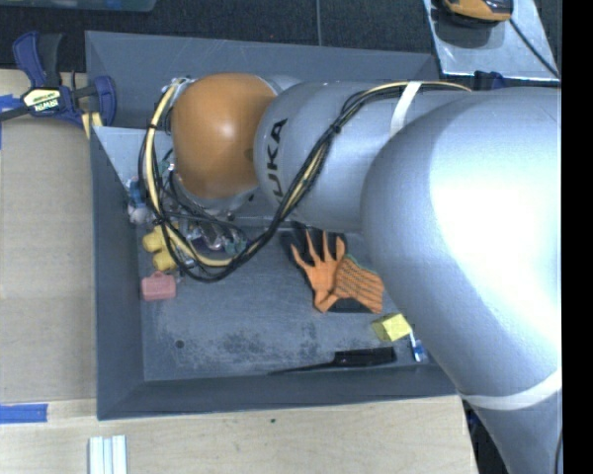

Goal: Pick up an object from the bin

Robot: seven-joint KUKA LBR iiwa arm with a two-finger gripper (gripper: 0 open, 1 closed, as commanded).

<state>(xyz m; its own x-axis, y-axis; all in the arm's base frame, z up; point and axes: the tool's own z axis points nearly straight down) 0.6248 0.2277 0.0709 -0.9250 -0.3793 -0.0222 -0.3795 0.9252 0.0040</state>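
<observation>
Silver in bulk, spans the grey bin point(119, 314) from the right. Hangs an orange cover point(215, 131) at left; fingers point(206, 227) buried in cables point(192, 253), clenched or released cannot tell. Nearest: orange glove point(334, 270) mid-bin, pink block point(159, 286) and yellow piece point(158, 247) by the left wall.

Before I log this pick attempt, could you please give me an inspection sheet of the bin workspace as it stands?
Surface: grey metal bin, floor scuffed.
Job's things: yellow piece and pink block at the left, nearest the gripper; neither seen held.
Clutter: orange glove, yellow block and black pen-like stick toward the right.
Grippers: gripper low at the bin's left, under the orange wrist cover.
Cables: yellow and black cables loop round the cover and run along the arm.
Surroundings: orange and black device beyond the far right corner.
</observation>
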